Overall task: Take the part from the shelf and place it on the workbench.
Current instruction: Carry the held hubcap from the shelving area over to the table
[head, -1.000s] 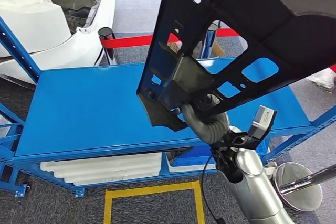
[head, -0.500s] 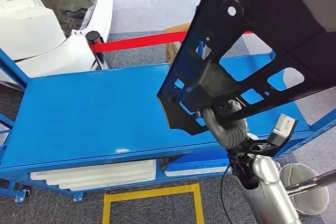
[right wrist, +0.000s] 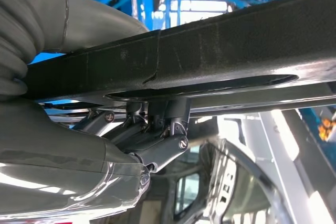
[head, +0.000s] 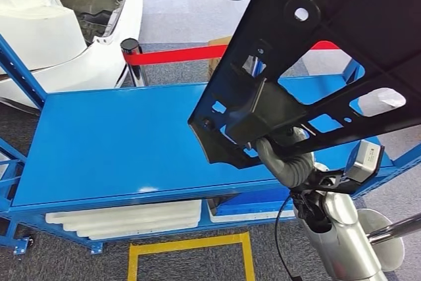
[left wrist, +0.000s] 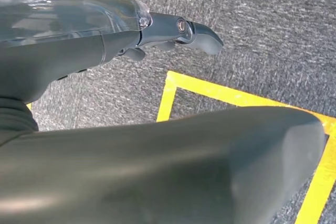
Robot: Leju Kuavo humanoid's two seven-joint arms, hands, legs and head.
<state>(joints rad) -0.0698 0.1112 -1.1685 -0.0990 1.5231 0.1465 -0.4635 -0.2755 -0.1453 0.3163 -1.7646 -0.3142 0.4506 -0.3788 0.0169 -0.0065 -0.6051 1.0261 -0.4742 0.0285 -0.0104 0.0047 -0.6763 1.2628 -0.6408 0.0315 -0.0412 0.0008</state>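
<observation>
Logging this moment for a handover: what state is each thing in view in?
black part: held up, tilted above the workbench, not set down.
right hand: grips the part from beneath.
left hand: holds nothing, fingers extended, hanging over the floor.
blue workbench: top bare.
red barrier belt: stretched taut.

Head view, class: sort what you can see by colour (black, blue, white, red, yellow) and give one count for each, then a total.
Black: 1, the part held by the right hand
Blue: 2, the workbench and the box on its lower shelf
White: 2, the car body and the panels stacked under the bench
Red: 1, the barrier belt
Yellow: 1, the floor marking
Total: 7
</observation>
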